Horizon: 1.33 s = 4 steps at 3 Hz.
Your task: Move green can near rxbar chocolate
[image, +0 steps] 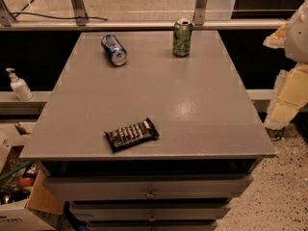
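Note:
The green can [182, 37] stands upright near the far edge of the grey table top [192, 105], right of centre. The rxbar chocolate [132, 134], a dark wrapper with white lettering, lies flat near the front edge, left of centre. My gripper [281, 105] hangs off the table's right side, at the right edge of the view. It is well away from both the can and the bar and holds nothing that I can see.
A blue can [114, 49] lies on its side at the far left of the table. Drawers [149, 189] sit under the top. A white pump bottle [18, 85] stands on a ledge at left. A cardboard box [19, 196] of items sits on the floor at lower left.

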Available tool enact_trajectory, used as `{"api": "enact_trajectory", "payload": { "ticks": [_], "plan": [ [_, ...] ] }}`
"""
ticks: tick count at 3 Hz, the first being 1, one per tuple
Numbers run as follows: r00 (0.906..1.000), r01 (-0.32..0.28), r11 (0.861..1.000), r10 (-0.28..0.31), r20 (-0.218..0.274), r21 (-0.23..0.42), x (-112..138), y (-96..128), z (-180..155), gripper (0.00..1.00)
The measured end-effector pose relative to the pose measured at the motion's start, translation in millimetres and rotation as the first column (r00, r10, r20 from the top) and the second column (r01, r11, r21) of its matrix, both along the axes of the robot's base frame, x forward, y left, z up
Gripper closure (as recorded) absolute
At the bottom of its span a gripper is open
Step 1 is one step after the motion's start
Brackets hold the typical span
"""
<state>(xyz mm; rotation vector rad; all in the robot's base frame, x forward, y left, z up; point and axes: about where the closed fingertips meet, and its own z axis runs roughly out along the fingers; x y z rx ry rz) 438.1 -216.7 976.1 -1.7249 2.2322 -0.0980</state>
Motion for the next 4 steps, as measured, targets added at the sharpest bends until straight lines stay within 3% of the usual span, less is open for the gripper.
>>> {"api": "enact_trajectory", "payload": {
  "ticks": [2,3,4],
  "plan": [
    [0.9997,0.005,1.0,-0.006,0.025,0.02,7.7,0.6,-6.8,0.0],
    [0.998,0.015,0.995,-0.021,0.059,0.099,28.5,3.3,-34.8,0.0],
    [0.9914,0.032,0.98,-0.056,0.118,0.196,73.6,8.1,-59.8,0.0]
  ]
}}
